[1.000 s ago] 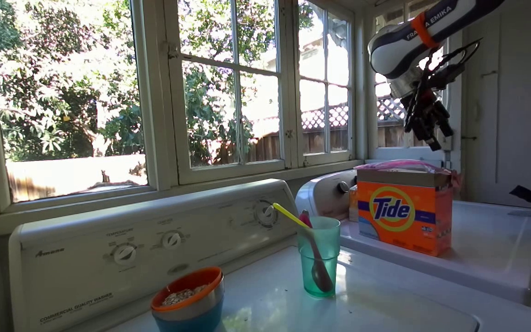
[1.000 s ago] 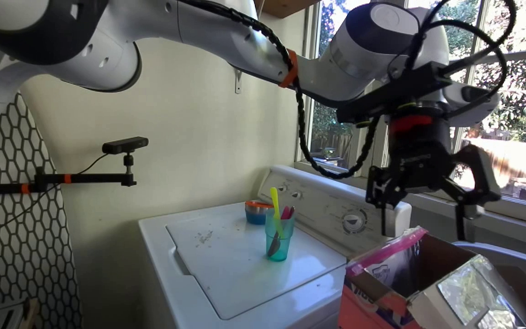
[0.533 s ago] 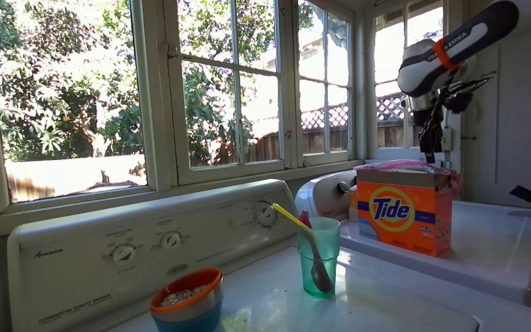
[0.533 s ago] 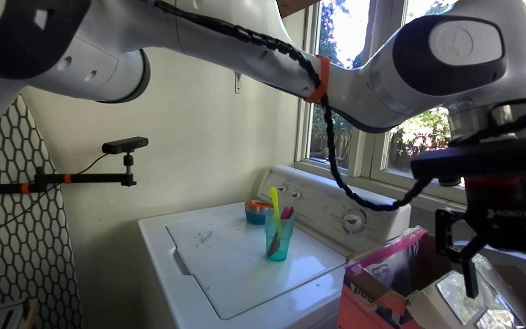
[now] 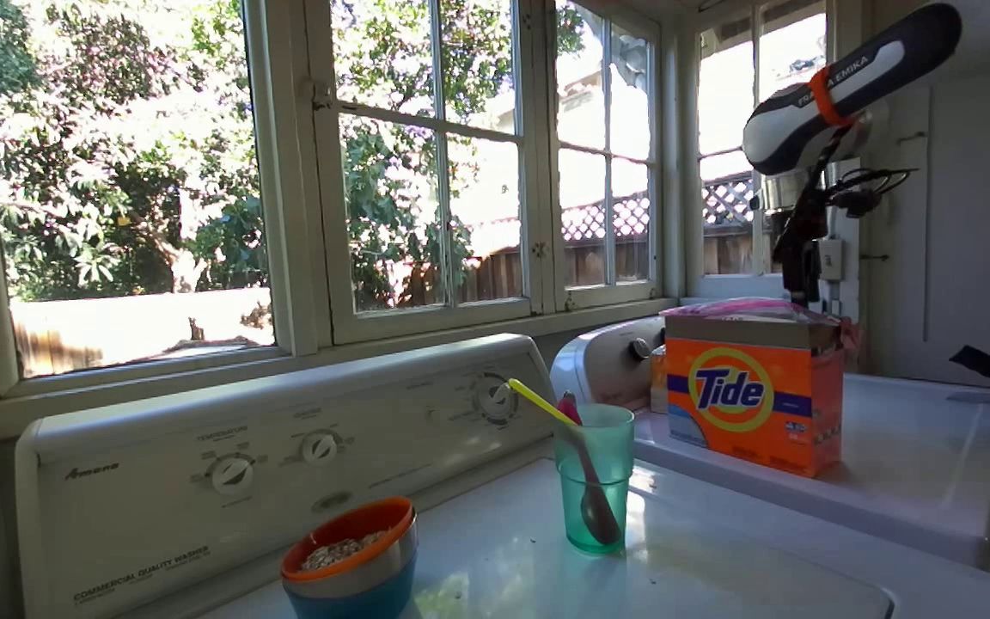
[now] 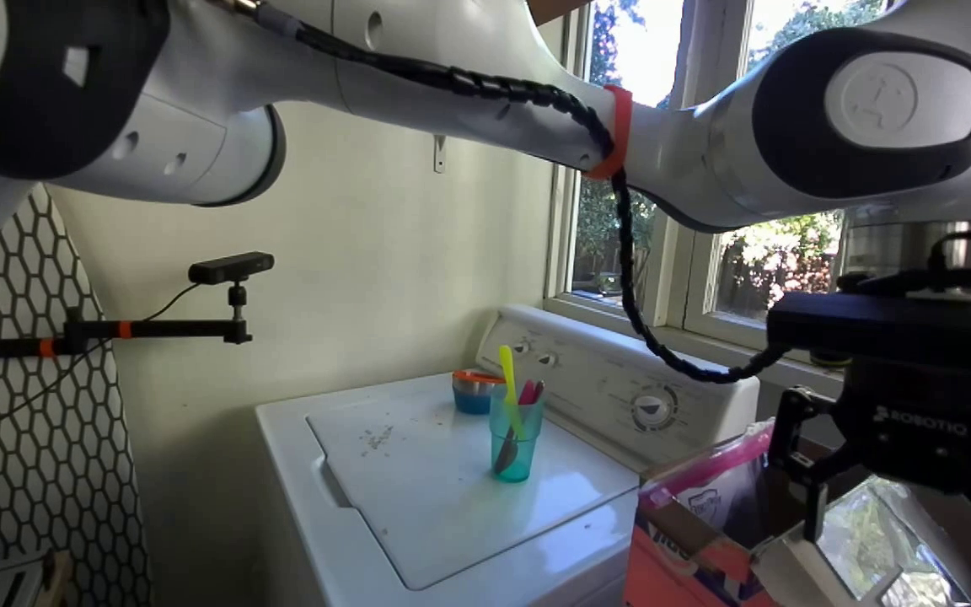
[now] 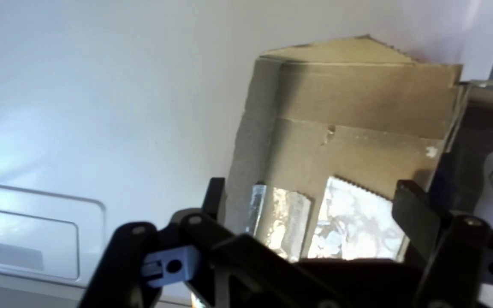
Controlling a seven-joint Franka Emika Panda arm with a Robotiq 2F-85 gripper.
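My gripper (image 7: 315,203) is open and empty, its fingers spread wide. In the wrist view it is above the open lid (image 7: 357,98) of an orange Tide box. Shiny foil (image 7: 357,222) on the lid's inside shows between the fingers. The box (image 5: 744,400) stands on a white machine, with a pink-edged clear bag at its mouth. In an exterior view the gripper (image 6: 915,514) points down in front of the box's lid (image 6: 856,539). In an exterior view the gripper (image 5: 798,284) shows just behind the box's top. Whether a finger touches the lid I cannot tell.
A green cup (image 5: 594,481) with a yellow-handled and a pink-handled utensil stands on the washer (image 6: 452,514). An orange-rimmed bowl (image 5: 353,559) holds flakes. Crumbs (image 6: 376,440) lie on the washer lid. The washer's control panel (image 6: 620,388) and windows (image 5: 435,172) run along the back.
The arm has swung away from the washer toward the box's lid, and the gripper has come lower. It has turned from tilted to pointing down. The fingers stay open. The box and cup have not moved.
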